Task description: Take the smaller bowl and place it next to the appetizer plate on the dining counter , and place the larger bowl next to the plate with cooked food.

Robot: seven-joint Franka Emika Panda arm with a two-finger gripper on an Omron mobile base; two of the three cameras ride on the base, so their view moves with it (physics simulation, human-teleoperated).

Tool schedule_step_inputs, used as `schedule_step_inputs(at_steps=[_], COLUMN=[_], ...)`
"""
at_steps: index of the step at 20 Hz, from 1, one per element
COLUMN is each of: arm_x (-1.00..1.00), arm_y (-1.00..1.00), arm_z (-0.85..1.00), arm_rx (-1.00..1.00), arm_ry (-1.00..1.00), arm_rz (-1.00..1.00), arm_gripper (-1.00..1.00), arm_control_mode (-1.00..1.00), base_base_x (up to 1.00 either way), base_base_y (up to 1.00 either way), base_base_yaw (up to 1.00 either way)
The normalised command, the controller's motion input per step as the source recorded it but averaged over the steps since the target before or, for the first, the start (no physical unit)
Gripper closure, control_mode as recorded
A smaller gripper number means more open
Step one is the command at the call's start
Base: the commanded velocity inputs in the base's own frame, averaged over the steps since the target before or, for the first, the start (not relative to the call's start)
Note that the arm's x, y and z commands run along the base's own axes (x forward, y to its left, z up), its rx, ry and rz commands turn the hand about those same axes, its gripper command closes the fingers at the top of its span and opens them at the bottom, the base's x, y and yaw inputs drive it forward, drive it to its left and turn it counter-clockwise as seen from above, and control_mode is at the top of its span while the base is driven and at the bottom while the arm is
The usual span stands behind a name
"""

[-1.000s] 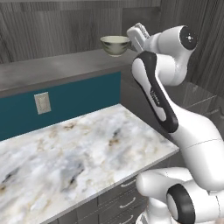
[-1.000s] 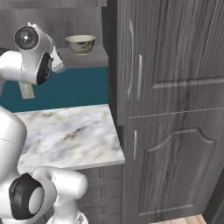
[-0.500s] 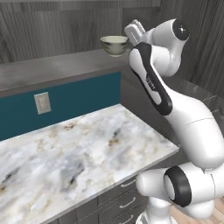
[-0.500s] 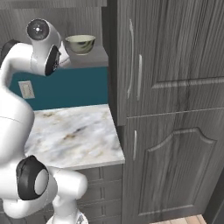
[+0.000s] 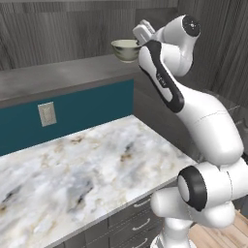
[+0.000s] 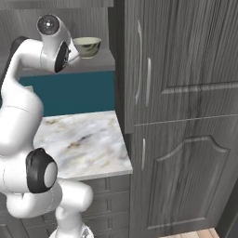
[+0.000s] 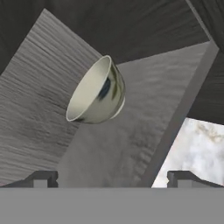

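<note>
Gripper point(image 7: 112, 177) (open) near bowl point(image 7: 97, 92)

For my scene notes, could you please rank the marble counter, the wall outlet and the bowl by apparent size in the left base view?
1. Marble counter, largest by far.
2. Bowl.
3. Wall outlet, slightly smaller than the bowl; the bowl sits farther back, so this is unsure.

Teal backsplash point(image 5: 87, 109), marble counter point(image 5: 87, 169), grey cabinets point(image 6: 181, 116)

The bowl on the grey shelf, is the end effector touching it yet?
Apart. In the hand view the bowl sits on the grey shelf well ahead of the open end effector, with bare shelf between its fingertips and the bowl.
</note>
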Motion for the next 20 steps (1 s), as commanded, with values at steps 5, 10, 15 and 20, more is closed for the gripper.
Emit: schedule_step_inputs(at_steps=[5,10,15,20], arm_x=[0.28,0.24,0.26,0.22], arm_y=[0.00,-0.01,0.00,-0.02], arm_z=[0.00,0.00,0.00,0.00], arm_rx=[-0.11,-0.12,-0.13,-0.10], arm_ry=[-0.02,-0.02,-0.04,-0.06], arm_rz=[0.07,0.02,0.00,0.00], arm_gripper=[-1.00,-1.00,-1.00,-1.00], arm_control_mode=[-1.00,-1.00,-1.00,-1.00], base_base_x=[0.00,0.00,0.00,0.00], base_base_y=[0.00,0.00,0.00,0.00], base_base_yaw=[0.00,0.00,0.00,0.00])
